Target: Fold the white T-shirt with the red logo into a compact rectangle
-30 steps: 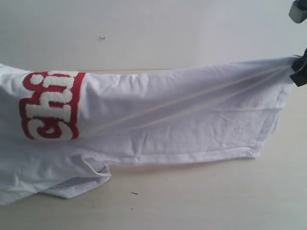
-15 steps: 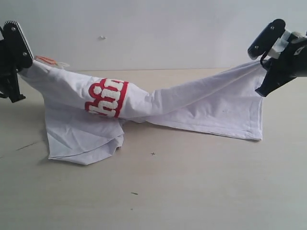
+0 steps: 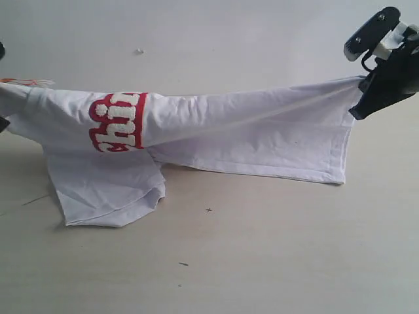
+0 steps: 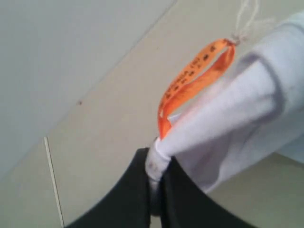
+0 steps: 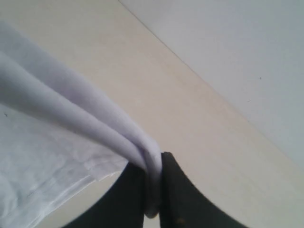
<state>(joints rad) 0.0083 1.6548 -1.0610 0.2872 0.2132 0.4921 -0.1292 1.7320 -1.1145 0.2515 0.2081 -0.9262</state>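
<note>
The white T-shirt (image 3: 249, 134) hangs stretched between both arms above the table, folded lengthwise, one sleeve (image 3: 111, 196) drooping onto the table at the left. The red logo (image 3: 118, 122) shows partly, wrapped over the upper fold. My left gripper (image 4: 156, 173) is shut on the collar (image 4: 159, 159) beside the orange neck tag (image 4: 194, 78); in the exterior view it sits at the left edge, nearly out of frame. At the upper right my right gripper (image 3: 366, 88) is shut on the bunched hem (image 5: 152, 173).
The pale wooden table (image 3: 262, 261) lies below the shirt, with a few small dark specks (image 3: 209, 210). A light grey wall (image 3: 216, 39) stands behind it.
Both arms have pulled apart again, the left one going out past the frame's left edge. The shirt has gone taut and nearly level, and the logo has shifted left.
</note>
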